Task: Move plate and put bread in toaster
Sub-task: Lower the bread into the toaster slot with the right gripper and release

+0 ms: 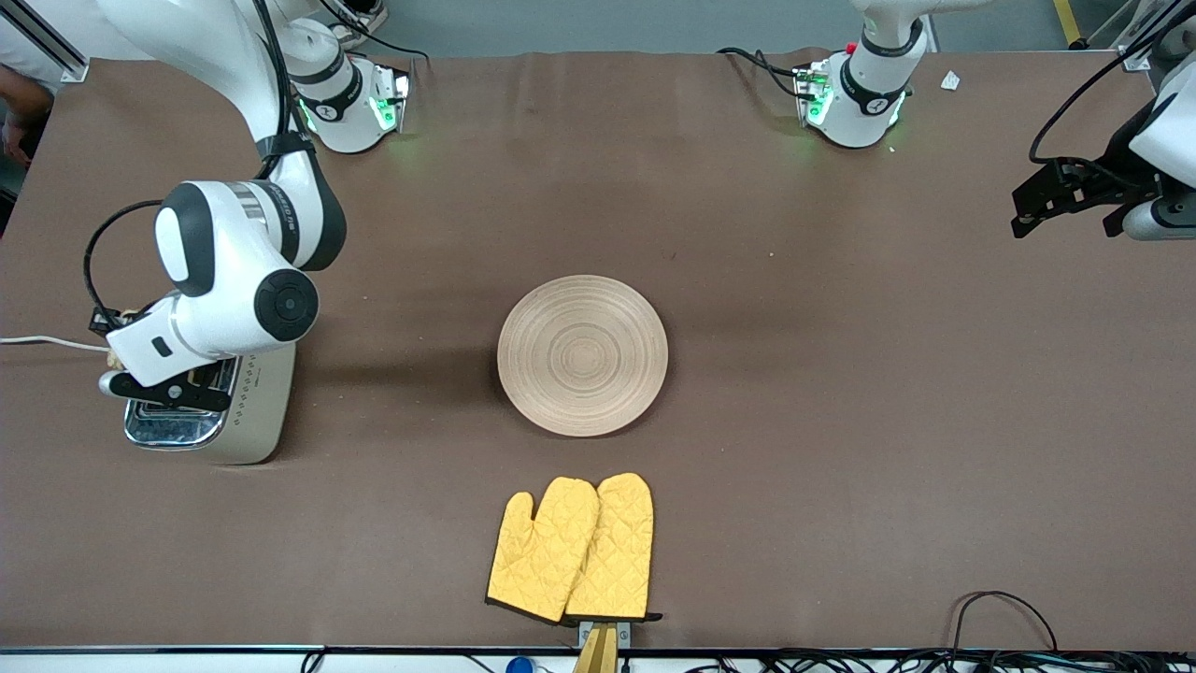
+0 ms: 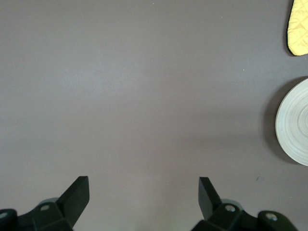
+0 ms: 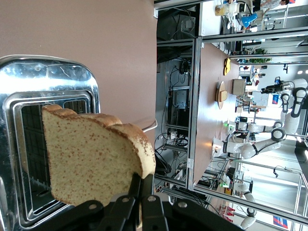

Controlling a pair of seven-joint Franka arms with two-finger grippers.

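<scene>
The cream toaster (image 1: pixel 260 407) with a chrome top stands toward the right arm's end of the table. My right gripper (image 1: pixel 161 388) is over it, shut on the edge of the bread. In the right wrist view the speckled bread slice (image 3: pixel 91 159) hangs upright in the shut gripper (image 3: pixel 143 182), just above the toaster's slots (image 3: pixel 29 144). The round light-wood plate (image 1: pixel 582 355) lies bare at the middle of the table; its rim also shows in the left wrist view (image 2: pixel 294 122). My left gripper (image 1: pixel 1035 210) waits in the air at the left arm's end, open and empty (image 2: pixel 143 191).
A pair of yellow oven mitts (image 1: pixel 572 550) lies nearer to the front camera than the plate; one tip shows in the left wrist view (image 2: pixel 298 29). The toaster's white cord (image 1: pixel 42 342) runs off the table's end. Cables lie along the front edge.
</scene>
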